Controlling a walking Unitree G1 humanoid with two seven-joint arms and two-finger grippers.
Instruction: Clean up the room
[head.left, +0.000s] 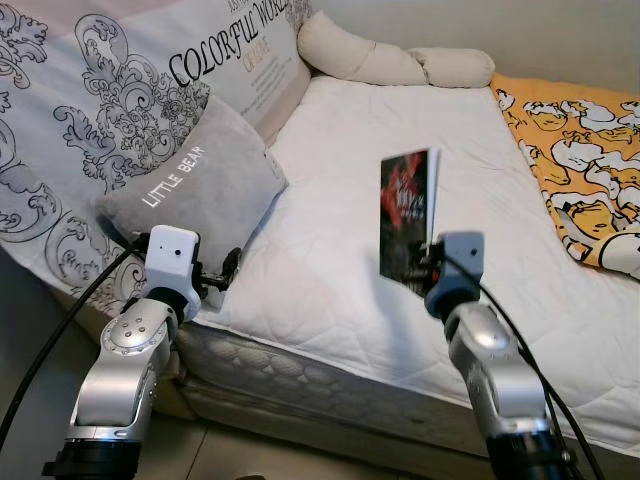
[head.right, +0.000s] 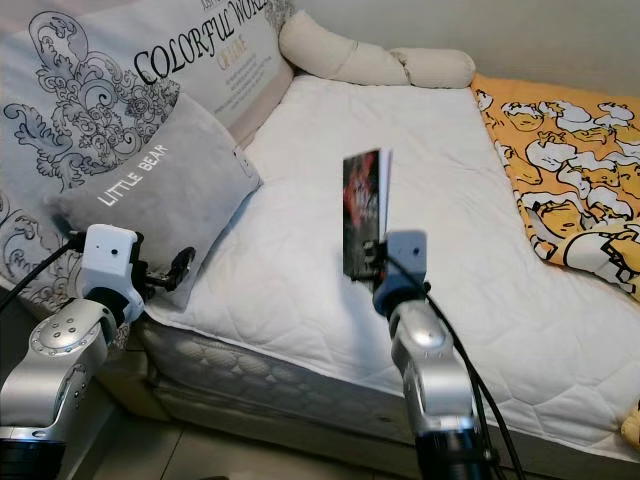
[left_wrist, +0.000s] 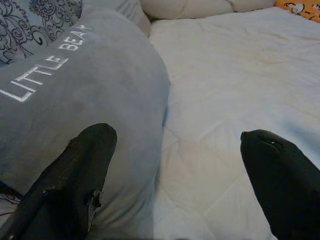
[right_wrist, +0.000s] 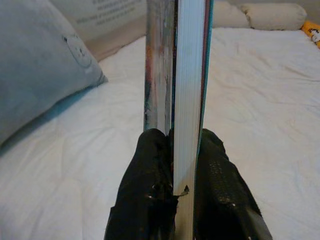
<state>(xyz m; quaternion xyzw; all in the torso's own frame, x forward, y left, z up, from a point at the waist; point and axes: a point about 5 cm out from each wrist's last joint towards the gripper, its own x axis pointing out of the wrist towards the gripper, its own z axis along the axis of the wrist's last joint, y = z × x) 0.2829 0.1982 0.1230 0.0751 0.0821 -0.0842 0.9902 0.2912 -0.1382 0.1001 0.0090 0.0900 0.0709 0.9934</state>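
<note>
My right gripper (head.left: 428, 264) is shut on a dark-covered book (head.left: 406, 212), held upright on edge above the white mattress (head.left: 330, 200). In the right wrist view the book's white page block (right_wrist: 189, 80) stands between the two black fingers (right_wrist: 145, 195). My left gripper (head.left: 222, 272) is open at the mattress's near left corner, just in front of the grey "LITTLE BEAR" pillow (head.left: 195, 190). Its two fingers (left_wrist: 75, 180) stand wide apart, one over the pillow (left_wrist: 70, 100), the other over the sheet, with nothing between them.
A large patterned cushion (head.left: 120, 90) leans at the left behind the grey pillow. A cream bolster (head.left: 390, 60) lies along the head of the bed. An orange cartoon blanket (head.left: 580, 160) covers the right side. The mattress edge and floor lie below my arms.
</note>
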